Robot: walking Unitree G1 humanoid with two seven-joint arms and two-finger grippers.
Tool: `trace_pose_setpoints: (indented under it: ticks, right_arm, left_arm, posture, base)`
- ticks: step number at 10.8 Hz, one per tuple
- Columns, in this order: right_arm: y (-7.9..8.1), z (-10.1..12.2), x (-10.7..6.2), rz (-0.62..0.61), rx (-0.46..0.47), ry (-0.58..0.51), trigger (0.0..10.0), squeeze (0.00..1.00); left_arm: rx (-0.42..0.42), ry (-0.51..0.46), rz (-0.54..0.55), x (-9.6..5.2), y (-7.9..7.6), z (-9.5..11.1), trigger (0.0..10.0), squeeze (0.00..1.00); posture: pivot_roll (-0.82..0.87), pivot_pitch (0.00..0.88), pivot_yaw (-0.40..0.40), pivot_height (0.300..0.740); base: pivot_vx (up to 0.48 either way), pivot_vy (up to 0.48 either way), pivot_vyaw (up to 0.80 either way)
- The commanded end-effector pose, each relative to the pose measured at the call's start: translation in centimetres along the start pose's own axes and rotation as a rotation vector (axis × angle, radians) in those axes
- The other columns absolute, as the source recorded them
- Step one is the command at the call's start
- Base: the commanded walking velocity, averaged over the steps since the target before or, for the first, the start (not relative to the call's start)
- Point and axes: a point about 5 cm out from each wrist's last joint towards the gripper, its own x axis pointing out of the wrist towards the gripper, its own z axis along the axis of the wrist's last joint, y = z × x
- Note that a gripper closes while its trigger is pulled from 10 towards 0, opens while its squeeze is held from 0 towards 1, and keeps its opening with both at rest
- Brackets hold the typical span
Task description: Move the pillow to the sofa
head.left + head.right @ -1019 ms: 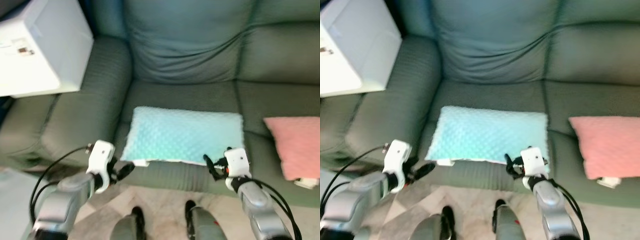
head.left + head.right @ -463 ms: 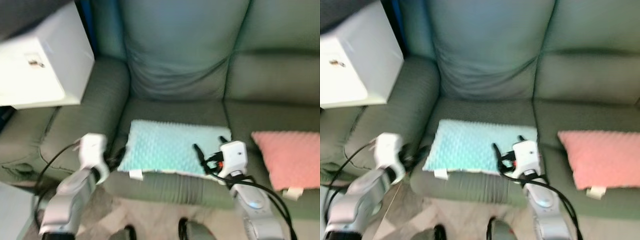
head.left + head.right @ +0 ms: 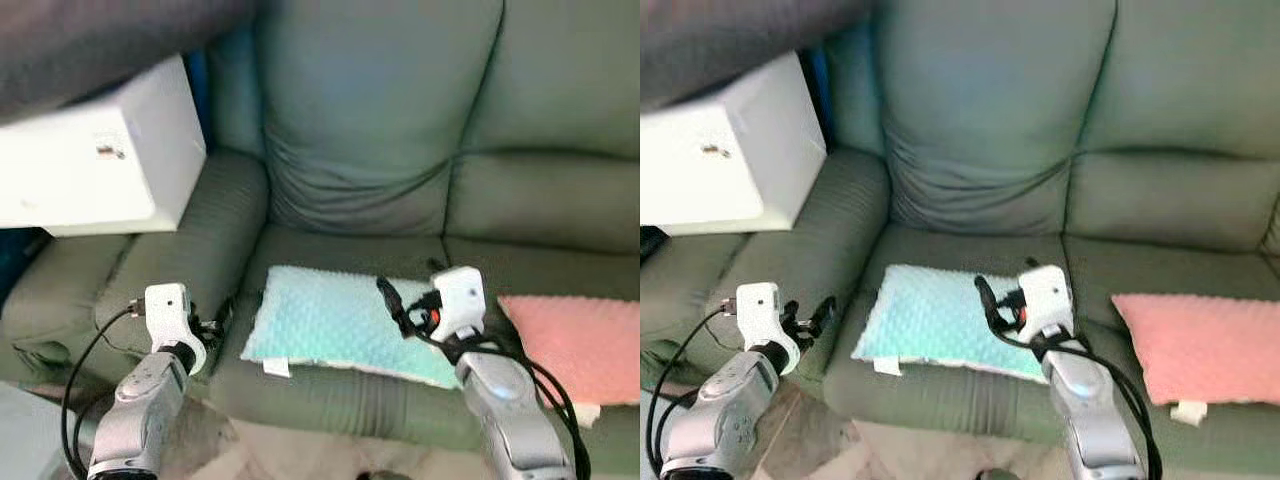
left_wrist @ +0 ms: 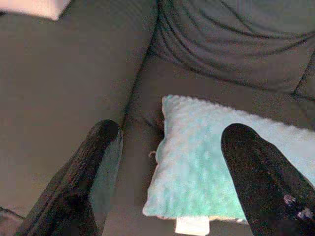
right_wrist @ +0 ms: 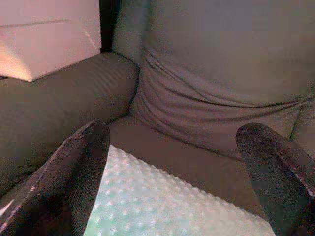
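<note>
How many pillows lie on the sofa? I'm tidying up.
2: a light blue pillow on the left seat cushion, and a pink pillow on the seat to its right, partly cut off.

pink pillow (image 3: 575,345) cut by edge | white box (image 3: 90,165) cropped

Camera: pitched up since 1.0 s ago; more sofa (image 3: 380,130) backrest in view, feet almost gone from the lower edge.
Right gripper (image 3: 405,300): was at the pillow's (image 3: 330,320) front edge, 5 o'clock corner; now raised over its 3 o'clock end, fingers spread.
Left gripper (image 3: 810,318): was at the pillow's 7 o'clock corner; now drawn back toward 9 o'clock beside the armrest (image 3: 190,270), fingers apart, clear of the pillow.
</note>
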Motion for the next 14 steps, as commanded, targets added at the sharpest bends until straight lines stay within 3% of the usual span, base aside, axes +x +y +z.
trace_pose_setpoints:
  ticks: [1,2,4,5,6,7,14]
  right_arm:
    - [0.4,0.5,0.3,0.015,0.062,0.007,10.0,0.00]
    - [0.1,1.9,0.5,-0.003,0.073,-0.029,10.0,0.00]
    - [0.0,1.8,-0.1,-0.064,0.091,-0.021,10.0,0.00]
    - [0.3,1.3,-0.3,-0.106,0.120,-0.015,10.0,0.00]
    - [0.4,1.0,-0.3,-0.132,0.107,-0.006,10.0,0.00]
    - [0.2,1.0,-0.3,-0.161,0.131,0.004,10.0,0.00]
    - [0.3,1.6,0.3,-0.159,0.152,0.011,10.0,0.00]
  left_arm:
    - [-0.018,-0.016,0.020,-0.1,0.4,0.2,10.0,0.00]
    - [-0.017,-0.027,0.046,0.0,0.7,0.5,10.0,0.00]
    - [0.009,-0.140,0.086,0.1,0.9,2.1,10.0,0.00]
    - [-0.054,-0.168,0.131,-0.2,1.5,2.4,10.0,0.00]
    - [-0.132,-0.135,0.140,-0.2,1.5,1.9,10.0,0.00]
    - [-0.101,-0.140,0.127,-0.4,1.1,1.9,10.0,0.00]
    - [-0.131,-0.135,0.045,0.2,-0.7,1.8,10.0,0.00]
  posture:
    - [-0.18,0.025,0.038,0.740]
    - [-0.18,0.023,0.036,0.740]
    - [-0.17,0.012,0.013,0.740]
    - [-0.16,0.007,0.002,0.740]
    - [-0.16,0.009,-0.006,0.740]
    - [-0.16,0.013,-0.007,0.740]
    - [-0.17,0.027,-0.004,0.740]
  base:
    - [0.000,0.000,0.00]
    - [0.000,0.000,0.00]
    - [0.000,0.000,0.00]
    - [0.000,0.000,0.00]
    - [0.000,0.000,0.00]
    - [0.000,0.000,0.00]
    - [0.000,0.000,0.00]
